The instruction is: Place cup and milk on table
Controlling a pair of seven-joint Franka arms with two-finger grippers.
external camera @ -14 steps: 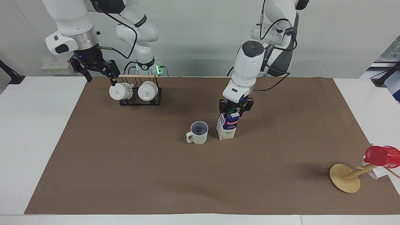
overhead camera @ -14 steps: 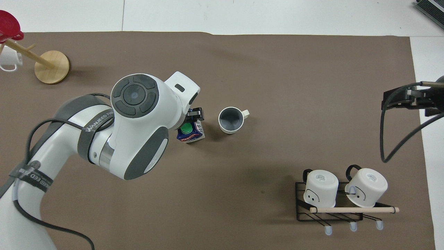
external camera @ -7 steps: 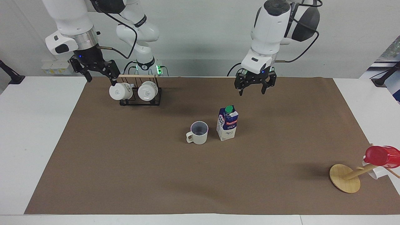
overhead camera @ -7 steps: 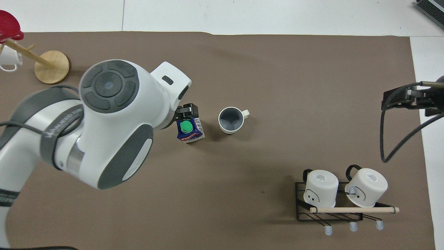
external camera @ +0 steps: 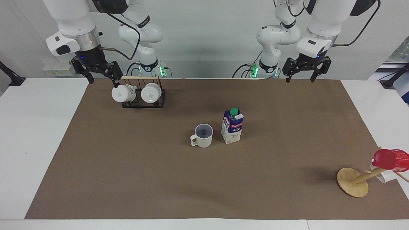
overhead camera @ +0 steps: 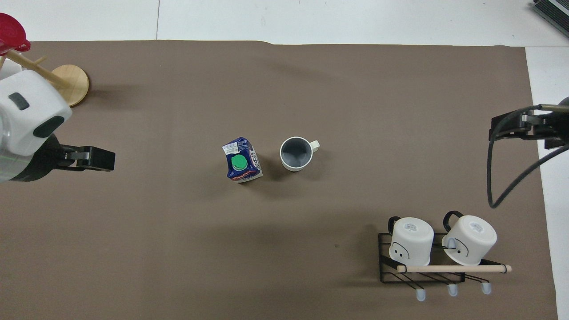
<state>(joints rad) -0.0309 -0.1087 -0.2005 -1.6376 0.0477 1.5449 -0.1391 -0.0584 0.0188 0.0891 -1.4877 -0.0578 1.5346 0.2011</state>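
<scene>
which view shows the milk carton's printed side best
The facing view: the milk stands upright beside the cup, showing its blue upper part, red label and cream-white lower part. The overhead view looks steeply down on it, giving mostly the green cap and the sloped blue top, with little of the sides.

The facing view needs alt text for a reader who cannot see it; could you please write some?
A milk carton and a beige mug stand upright beside each other, apart, mid-sheet on the brown-covered table. Both grippers hang open and empty at the robots' edge: the left gripper over the sheet's edge, the right gripper by a rack of two white mugs.
</scene>
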